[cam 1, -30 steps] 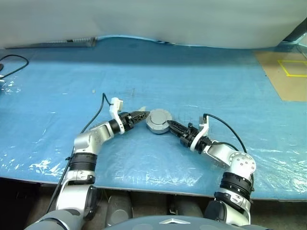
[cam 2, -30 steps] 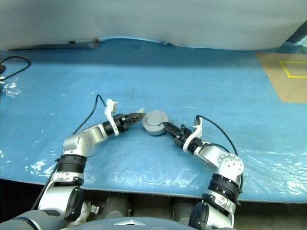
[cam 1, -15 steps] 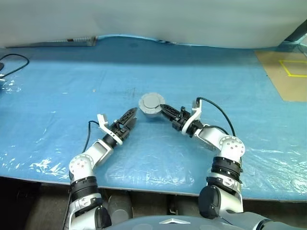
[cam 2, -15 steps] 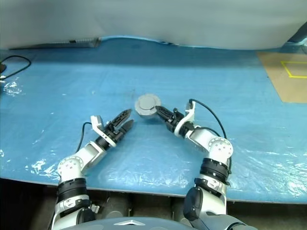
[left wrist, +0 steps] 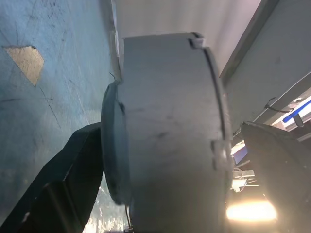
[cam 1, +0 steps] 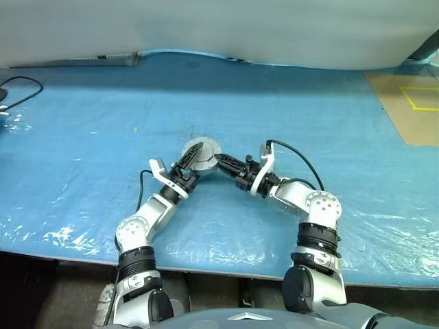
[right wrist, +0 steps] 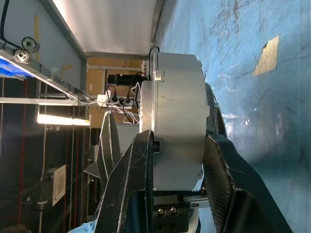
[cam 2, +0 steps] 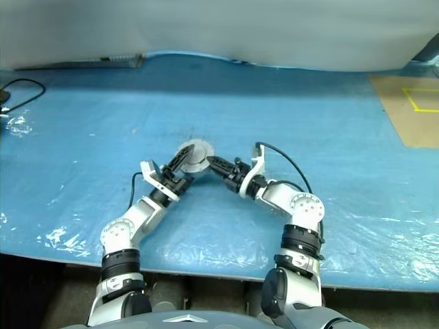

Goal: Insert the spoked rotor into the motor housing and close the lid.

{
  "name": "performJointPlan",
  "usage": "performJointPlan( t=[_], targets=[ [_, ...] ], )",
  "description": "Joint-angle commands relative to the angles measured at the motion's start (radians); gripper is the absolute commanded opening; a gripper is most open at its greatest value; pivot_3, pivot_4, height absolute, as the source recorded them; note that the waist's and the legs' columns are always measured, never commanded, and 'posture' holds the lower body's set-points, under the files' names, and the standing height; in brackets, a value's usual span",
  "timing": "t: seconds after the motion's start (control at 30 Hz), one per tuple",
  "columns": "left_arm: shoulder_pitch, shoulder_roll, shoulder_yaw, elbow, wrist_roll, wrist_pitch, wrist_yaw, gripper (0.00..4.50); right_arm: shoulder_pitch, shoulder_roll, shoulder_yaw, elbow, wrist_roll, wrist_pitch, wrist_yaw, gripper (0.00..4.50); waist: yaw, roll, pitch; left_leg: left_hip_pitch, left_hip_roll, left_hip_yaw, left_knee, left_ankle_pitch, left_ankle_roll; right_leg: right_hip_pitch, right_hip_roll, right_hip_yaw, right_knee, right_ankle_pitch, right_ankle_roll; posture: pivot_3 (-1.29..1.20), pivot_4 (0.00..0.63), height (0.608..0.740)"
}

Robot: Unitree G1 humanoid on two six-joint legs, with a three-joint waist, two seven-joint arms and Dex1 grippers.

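The motor housing shows as a closed grey drum held just above the blue table, its round pale face turned toward me. My right gripper is shut on it; in the right wrist view both fingers clamp the drum across its thickness. From the left, my left gripper stands open with the drum between its spread fingers, and I see no clamping. A thin grey disc that may be the lid lies flat against one face. The spoked rotor is hidden.
A wrinkled blue plastic sheet covers the table. At the far right lies a brown board with yellow tape. A black cable curls at the far left. The table's front edge runs close to me.
The right gripper carried the housing left and farther from me. The left gripper drew back, rolled, then came in again and now straddles the housing.
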Motion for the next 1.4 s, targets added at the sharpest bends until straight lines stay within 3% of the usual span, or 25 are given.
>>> performJointPlan(
  t=[0.03, 0.23, 0.53, 0.73, 0.87, 1.2, 1.4],
  targets=[
    [-0.013, -0.009, -0.012, 0.007, -0.035, -0.017, -0.009, 4.14, -0.009, 0.005, 0.01, -0.055, 0.086, 0.004, 0.005, 1.03, 0.0, 0.0, 0.0, 0.0, 0.0, 0.0, 0.0, 0.0, 0.0, 0.0, 0.0, 0.0, 0.0, 0.0, 0.0, 0.0, 0.15, 0.74],
    [-0.004, 0.001, -0.012, -0.008, -0.055, -0.022, 0.002, 2.38, 0.001, -0.006, 0.012, -0.049, 0.106, -0.01, -0.019, 1.03, 0.001, 0.0, 0.0, 0.0, 0.0, 0.0, 0.001, 0.0, 0.0, 0.0, 0.0, 0.0, 0.001, 0.0, 0.0, 0.0, 0.15, 0.74],
    [-0.055, 0.053, -0.017, 0.015, -0.015, -0.081, 0.034, 2.39, 0.048, -0.084, 0.152, -0.146, -0.041, -0.15, 0.107, 1.03, 0.004, 0.0, 0.0, 0.0, 0.0, -0.001, 0.003, 0.0, 0.0, 0.0, 0.0, 0.0, 0.002, 0.001, 0.001, 0.0, 0.15, 0.74],
    [-0.227, 0.177, -0.012, 0.24, 0.108, -0.186, 0.012, 2.39, 0.091, -0.199, 0.342, -0.242, -0.246, -0.31, 0.24, 3.02, 0.005, 0.0, 0.0, 0.001, 0.0, -0.001, 0.006, 0.0, 0.0, 0.001, 0.0, 0.001, 0.005, 0.001, 0.002, 0.0, 0.15, 0.74],
    [-0.393, 0.254, -0.022, 0.479, 0.21, -0.273, -0.073, 2.39, 0.138, -0.335, 0.585, -0.308, -0.558, -0.586, 0.353, 4.48, 0.018, -0.002, 0.001, 0.0, 0.0, -0.003, 0.01, 0.0, 0.0, 0.001, 0.0, 0.0, 0.009, 0.001, 0.002, 0.0, 0.15, 0.74],
    [-0.7, 0.307, -0.012, 0.949, 0.414, -0.472, -0.227, 2.39, 0.196, -0.388, 0.776, -0.243, -1.002, -1.037, 0.341, 4.5, 0.023, -0.008, 0.005, -0.005, -0.001, -0.007, 0.019, 0.0, 0.0, -0.001, -0.001, -0.001, 0.016, 0.001, 0.002, 0.0, 0.15, 0.74],
    [-0.769, 0.295, 0.007, 1.062, 0.497, -0.573, -0.184, 2.39, 0.213, -0.375, 0.777, -0.205, -1.074, -1.094, 0.348, 4.5, 0.02, -0.01, 0.006, -0.005, -0.001, -0.008, 0.019, 0.0, 0.0, -0.001, -0.001, -0.001, 0.016, 0.002, 0.002, 0.0, 0.15, 0.74]
  ],
)
